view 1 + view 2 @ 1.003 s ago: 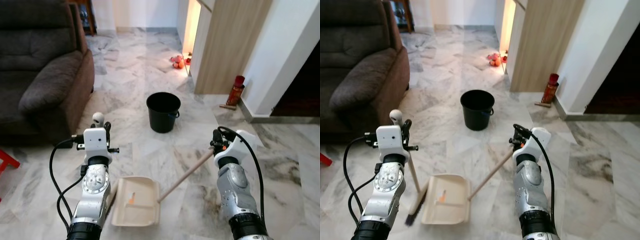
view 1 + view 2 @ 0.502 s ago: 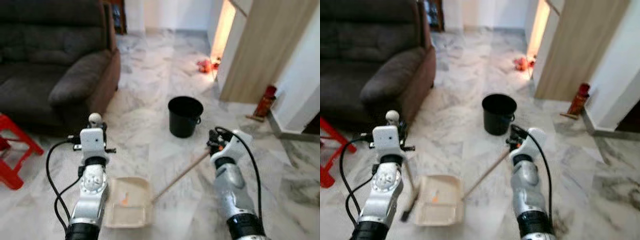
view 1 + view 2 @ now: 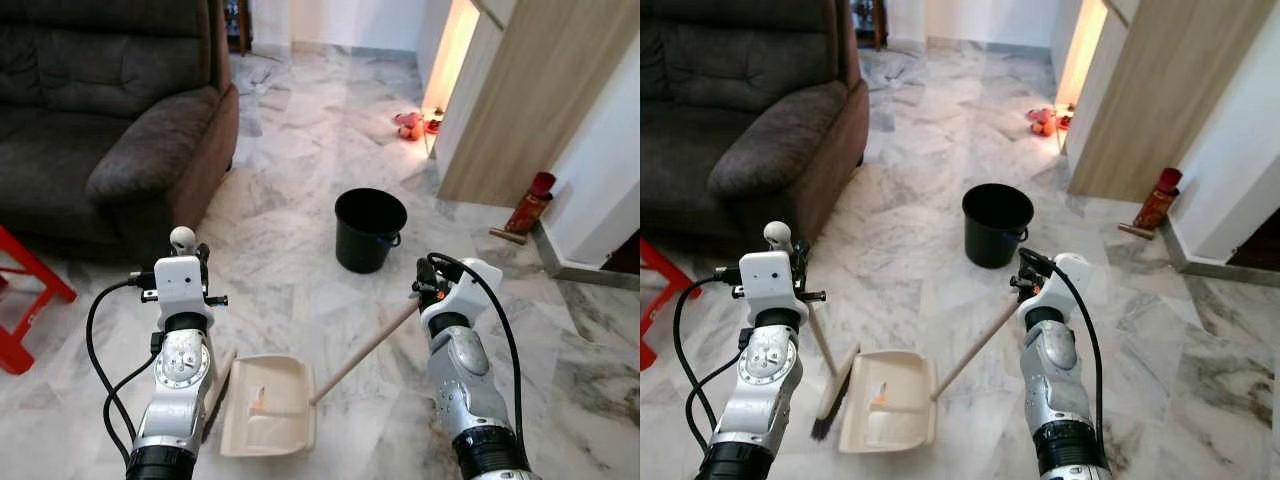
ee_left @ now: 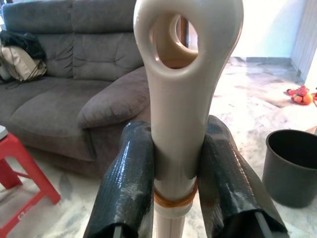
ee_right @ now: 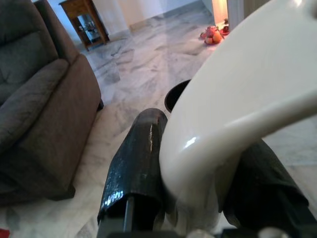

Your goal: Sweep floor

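Beside the sofa (image 3: 100, 110), the left end effector (image 4: 173, 163) is clamped on the upright broom (image 3: 825, 375), the dustpan (image 3: 270, 405) lies on the floor ahead, and the right end effector (image 5: 198, 163) grips its handle (image 3: 365, 350).

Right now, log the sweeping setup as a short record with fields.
left hand: shut on cream plastic broom handle
right hand: shut on white curved dustpan grip
beige plastic dustpan: flat on marble floor, small orange scrap inside
black round bucket: upright, ahead of dustpan
dark brown sofa: robot's left
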Motion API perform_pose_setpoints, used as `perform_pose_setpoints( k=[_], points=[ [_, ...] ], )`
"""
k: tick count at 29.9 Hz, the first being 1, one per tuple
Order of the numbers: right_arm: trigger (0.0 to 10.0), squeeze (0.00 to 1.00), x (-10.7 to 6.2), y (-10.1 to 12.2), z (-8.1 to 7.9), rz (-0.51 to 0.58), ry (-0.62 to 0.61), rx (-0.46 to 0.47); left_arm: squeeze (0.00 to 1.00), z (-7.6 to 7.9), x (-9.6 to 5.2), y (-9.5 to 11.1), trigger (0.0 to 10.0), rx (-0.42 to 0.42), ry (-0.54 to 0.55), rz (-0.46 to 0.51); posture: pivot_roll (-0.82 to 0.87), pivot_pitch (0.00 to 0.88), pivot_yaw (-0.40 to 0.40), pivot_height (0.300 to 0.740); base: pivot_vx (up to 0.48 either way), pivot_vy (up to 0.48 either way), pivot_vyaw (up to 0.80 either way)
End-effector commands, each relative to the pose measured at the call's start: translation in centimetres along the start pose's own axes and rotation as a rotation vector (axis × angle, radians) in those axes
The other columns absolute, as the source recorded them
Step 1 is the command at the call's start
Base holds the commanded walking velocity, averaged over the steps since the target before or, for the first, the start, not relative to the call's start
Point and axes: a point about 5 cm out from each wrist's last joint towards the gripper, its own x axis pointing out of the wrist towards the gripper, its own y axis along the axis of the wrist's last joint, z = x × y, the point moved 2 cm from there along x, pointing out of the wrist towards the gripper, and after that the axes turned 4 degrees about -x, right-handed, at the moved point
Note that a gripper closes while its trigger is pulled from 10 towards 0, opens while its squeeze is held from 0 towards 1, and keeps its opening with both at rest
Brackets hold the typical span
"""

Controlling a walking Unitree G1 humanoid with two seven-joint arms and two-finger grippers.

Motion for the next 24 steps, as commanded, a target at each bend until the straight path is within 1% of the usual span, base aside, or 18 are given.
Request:
perform_pose_setpoints(
  k=[1, 15, 24],
  points=[
    [10.0, 0.00, 0.36, 1.51, -0.13, 0.054, 0.008, 0.022, 0.00, 0.49, 0.21, 1.07, 10.0, -0.013, -0.007, 0.042, 0.08, 0.000, -0.063, 0.740, 0.311, 0.000, 0.00],
    [10.0, 0.00, 0.37, 1.60, -0.01, 0.060, 0.002, 0.033, 0.00, 0.53, 0.33, 1.00, 10.0, -0.011, -0.011, 0.042, 0.07, 0.000, -0.056, 0.740, 0.329, 0.000, 0.00],
    [10.0, 0.00, 0.44, 1.65, -0.21, 0.061, 0.011, 0.033, 0.00, 0.47, 0.32, 1.05, 10.0, -0.010, -0.012, 0.044, 0.08, 0.000, -0.058, 0.740, 0.347, 0.000, 0.00]
  ],
)
